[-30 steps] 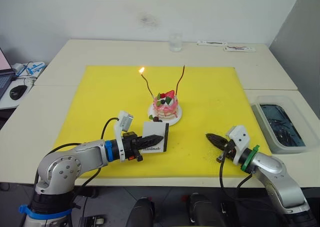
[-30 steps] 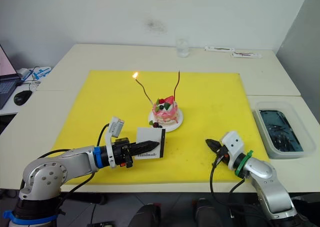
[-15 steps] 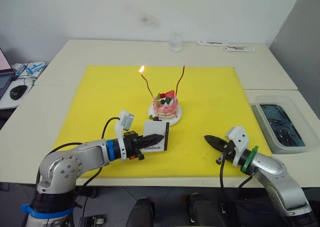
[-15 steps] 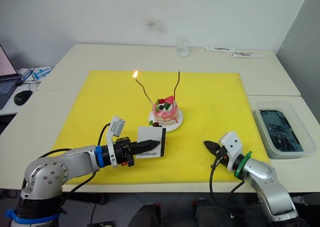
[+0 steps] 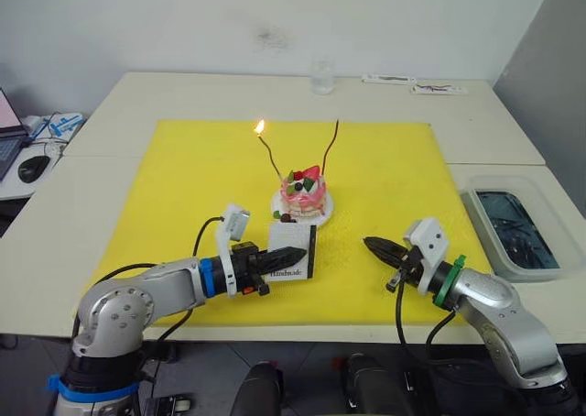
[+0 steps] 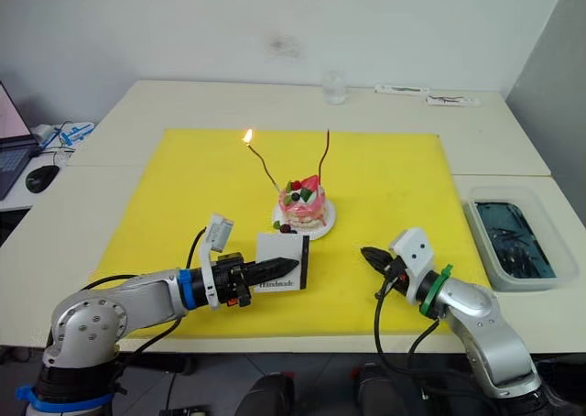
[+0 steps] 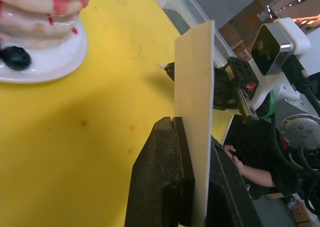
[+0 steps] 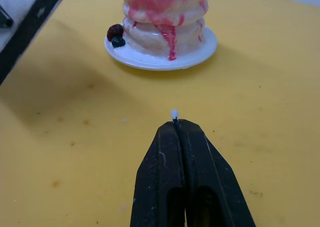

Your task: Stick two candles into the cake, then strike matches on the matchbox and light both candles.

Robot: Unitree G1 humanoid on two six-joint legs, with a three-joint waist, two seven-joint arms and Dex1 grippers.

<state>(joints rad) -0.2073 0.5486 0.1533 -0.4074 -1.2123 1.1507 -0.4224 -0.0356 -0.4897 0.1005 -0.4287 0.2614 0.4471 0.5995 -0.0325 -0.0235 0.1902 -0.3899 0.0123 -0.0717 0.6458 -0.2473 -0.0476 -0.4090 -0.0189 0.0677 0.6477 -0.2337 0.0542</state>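
Left gripper jaws clamped on matchbox, upright, just near of cake. Right gripper jaws pinched on a match; bare yellow mat between match and matchbox.

bare yellow mat right of cake, matchbox just before it

Both arms reach forward low over the near edge, forearms angled inward toward each other. The left pincer points right, its fingers clamped on the upright matchbox. The right pincer points left toward it, fingers pressed together on a match whose pale tip just protrudes.
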